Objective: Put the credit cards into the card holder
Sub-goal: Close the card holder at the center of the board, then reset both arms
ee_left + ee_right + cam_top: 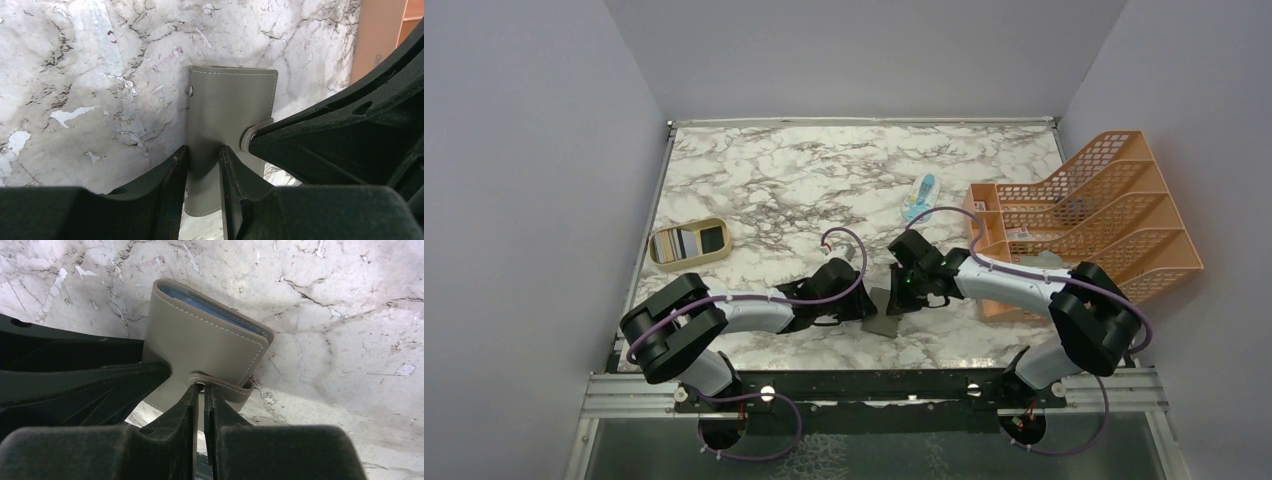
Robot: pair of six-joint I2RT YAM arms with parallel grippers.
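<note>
One flat square grey folding card holder [231, 107], closed, has two grippers on it. Its edge is clamped by the left gripper [202, 150]; the right gripper [202, 388] pinches its small tab clasp [239, 390].

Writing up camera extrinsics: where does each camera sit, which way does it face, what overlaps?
Top external: above and behind the bases, looking down on the marble table; both arms in full.
Left wrist: on the left arm, looking along its fingers at the tabletop; left gripper grips the card holder, right gripper enters from the right.
Right wrist: on the right arm, looking along its fingers; right gripper pinches the tab, left gripper at left.
Shared: all three show the card holder and both grippers.
</note>
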